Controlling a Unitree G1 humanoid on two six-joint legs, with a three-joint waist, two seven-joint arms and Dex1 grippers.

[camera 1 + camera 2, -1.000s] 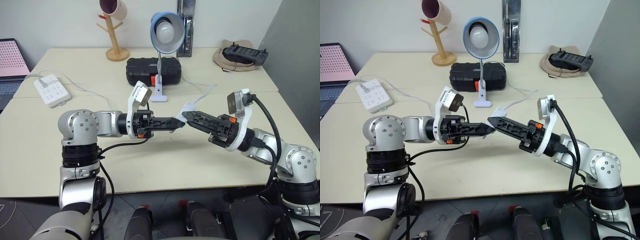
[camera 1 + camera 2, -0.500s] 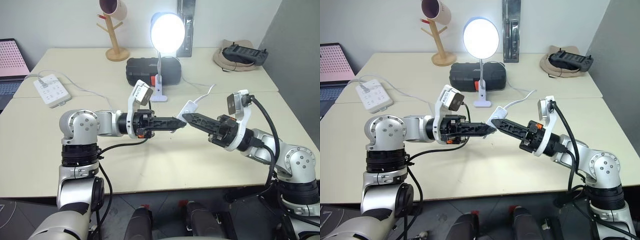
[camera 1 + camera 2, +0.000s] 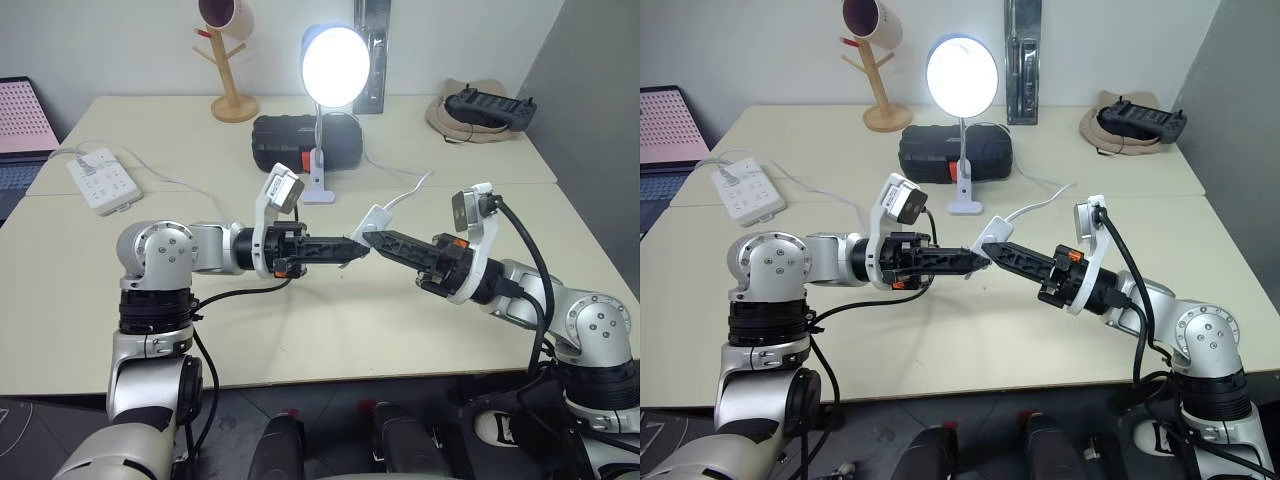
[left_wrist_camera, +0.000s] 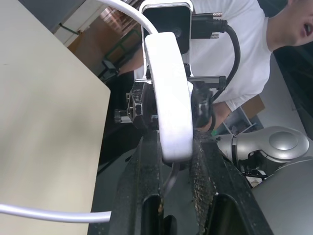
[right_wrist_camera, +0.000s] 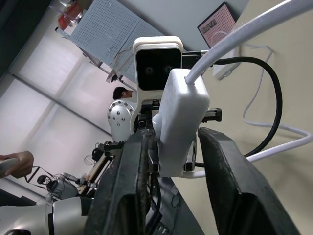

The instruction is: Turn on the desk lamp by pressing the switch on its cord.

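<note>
Lamp: your lamp [image 3: 334,62] is lit, at the back of the table [image 3: 300,330].
Switch: the switch [image 3: 371,217] is held up over the table, between both grippers.
Cord: the cord [image 3: 407,190] runs from the switch back toward the lamp.
Left gripper: the left gripper [image 3: 357,248] is pinched tight on the switch.
Right gripper: the right gripper [image 3: 372,238] has its fingers either side of the switch; one finger looks clear of it, so I can't tell if it grips.
Left to do: the pressing looks done; you likely just need to let go.
</note>
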